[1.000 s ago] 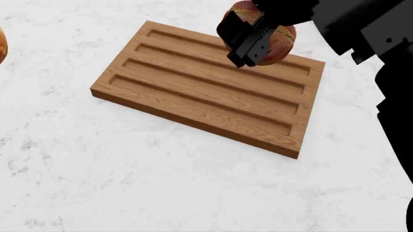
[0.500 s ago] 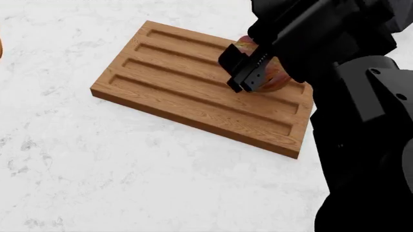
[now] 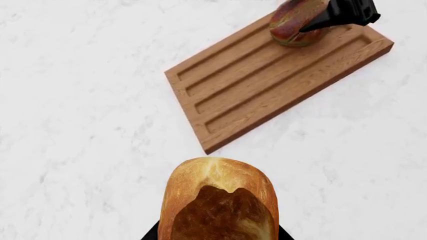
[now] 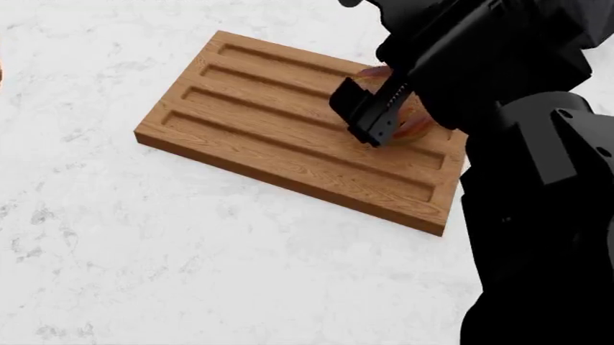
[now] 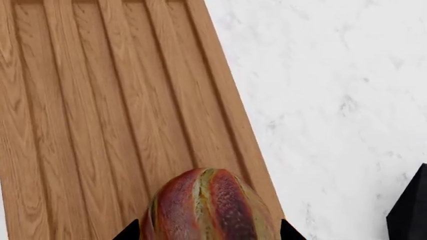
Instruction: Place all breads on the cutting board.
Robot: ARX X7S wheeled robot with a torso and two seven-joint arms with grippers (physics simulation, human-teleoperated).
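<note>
The right gripper (image 4: 376, 122) stood low over the far right end of the cutting board (image 4: 278, 136), its jaws closed around the striped reddish-brown loaf (image 5: 210, 207). The loaf rested on or just above the grooved surface; contact could not be confirmed. The left gripper (image 3: 217, 235) was well apart from the board, over the white marble table (image 4: 192, 273), jaws gripping the golden-brown roll (image 3: 219, 200). The roll was clear of the board, held above the table.
</note>
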